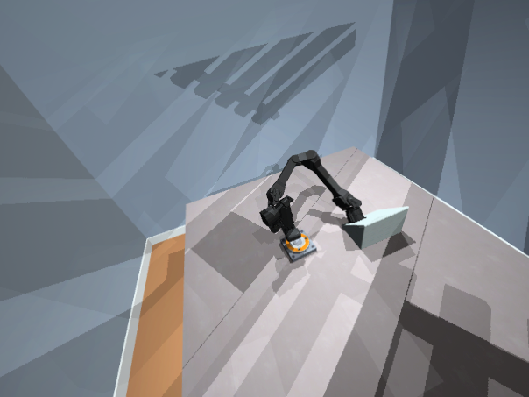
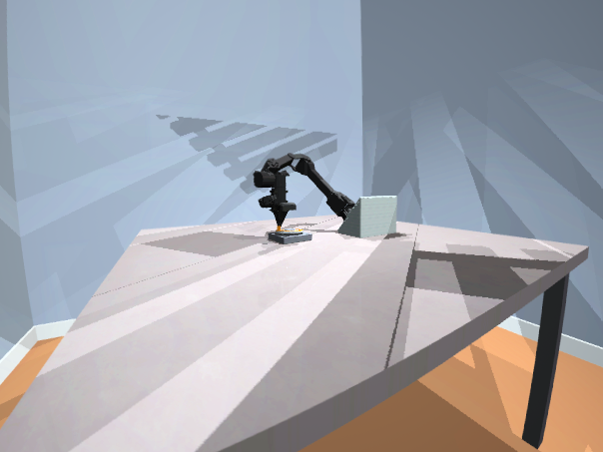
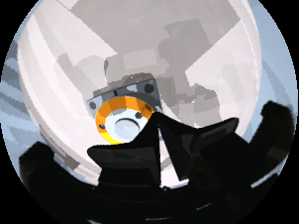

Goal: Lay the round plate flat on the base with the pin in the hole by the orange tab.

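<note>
Fingers pressed together, empty, forming single point; gripper point(image 2: 280, 222) down at near rim of round plate point(image 3: 125, 119). Plate: on grey base point(image 1: 307, 251), mid-table point(image 2: 311, 315), orange rim band. Handling, judged: rigid, light, slick; free to turn on post; push at rim or tab, no pinching. Beyond: pale wedge block point(image 2: 373, 216). Unclear: tab, hole, pin, plate tilt, actual contact.
</note>
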### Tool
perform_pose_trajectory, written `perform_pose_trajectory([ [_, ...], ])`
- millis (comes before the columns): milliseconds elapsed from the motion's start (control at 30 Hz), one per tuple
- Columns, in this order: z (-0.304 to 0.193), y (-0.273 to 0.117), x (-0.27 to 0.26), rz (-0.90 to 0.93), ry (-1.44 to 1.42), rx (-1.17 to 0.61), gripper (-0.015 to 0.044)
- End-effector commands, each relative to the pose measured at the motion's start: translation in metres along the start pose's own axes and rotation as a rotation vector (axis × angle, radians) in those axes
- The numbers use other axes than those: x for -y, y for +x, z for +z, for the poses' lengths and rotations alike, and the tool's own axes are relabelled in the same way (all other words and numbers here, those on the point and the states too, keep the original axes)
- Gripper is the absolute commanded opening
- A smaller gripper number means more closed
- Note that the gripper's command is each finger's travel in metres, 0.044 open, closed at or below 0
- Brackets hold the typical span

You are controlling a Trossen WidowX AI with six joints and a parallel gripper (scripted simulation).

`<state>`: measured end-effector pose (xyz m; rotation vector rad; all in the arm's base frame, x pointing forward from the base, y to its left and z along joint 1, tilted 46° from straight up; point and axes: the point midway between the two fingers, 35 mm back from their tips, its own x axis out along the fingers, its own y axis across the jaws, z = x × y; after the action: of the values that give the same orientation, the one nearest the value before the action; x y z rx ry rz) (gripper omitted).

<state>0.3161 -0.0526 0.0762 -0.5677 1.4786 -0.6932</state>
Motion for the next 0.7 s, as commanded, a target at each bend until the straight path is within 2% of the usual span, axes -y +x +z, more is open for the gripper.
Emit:
perform_pose_trajectory([
  [0,0.006,0.001,-0.005,0.002,-0.004,-0.004,0.0],
  [667,0.021,-0.002,-0.02,0.003,-0.003,-0.004,0.0],
])
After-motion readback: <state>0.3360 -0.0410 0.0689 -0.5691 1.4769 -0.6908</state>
